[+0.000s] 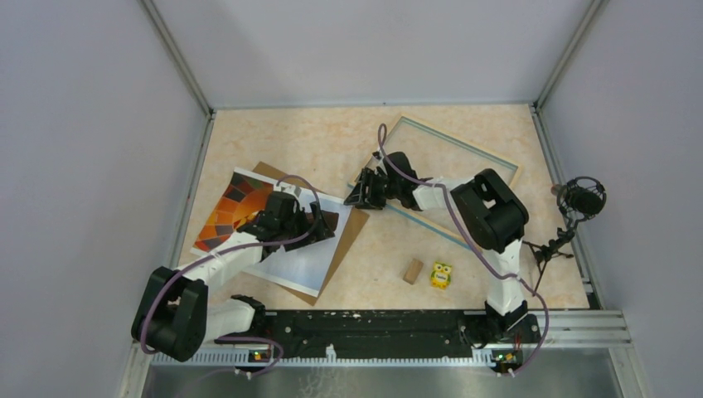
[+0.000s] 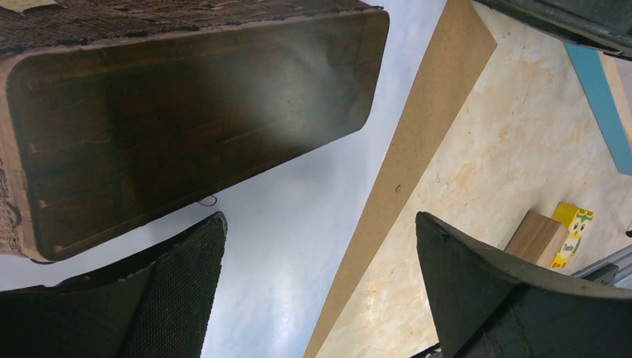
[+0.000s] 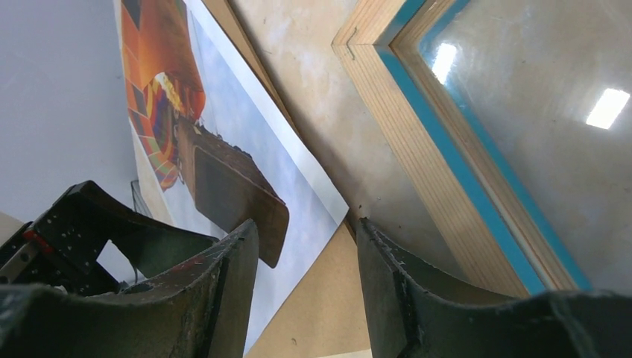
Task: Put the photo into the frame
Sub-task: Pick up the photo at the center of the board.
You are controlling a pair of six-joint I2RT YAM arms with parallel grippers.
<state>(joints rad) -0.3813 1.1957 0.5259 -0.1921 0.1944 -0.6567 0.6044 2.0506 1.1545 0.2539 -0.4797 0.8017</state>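
The photo [image 1: 249,220], an orange-red balloon on pale sky, lies flat at the left on a brown backing board [image 1: 352,232]. My left gripper [image 1: 322,222] hovers low over the photo's right part, open wide, its tips astride the pale sky [image 2: 291,224] and the board's edge [image 2: 425,127]. The frame [image 1: 497,166], light wood with a blue edge, lies at the back right. My right gripper [image 1: 358,195] is by the frame's left corner [image 3: 373,52], open, with nothing between its fingers [image 3: 384,283]. The photo [image 3: 246,149] and the board [image 3: 320,306] show beyond it.
A small wooden block [image 1: 412,270] and a yellow owl toy [image 1: 441,274] sit near the front middle; both also show in the left wrist view, block [image 2: 533,237] and toy [image 2: 570,233]. A black round device on a stand [image 1: 583,199] is at the right edge. Walls enclose the table.
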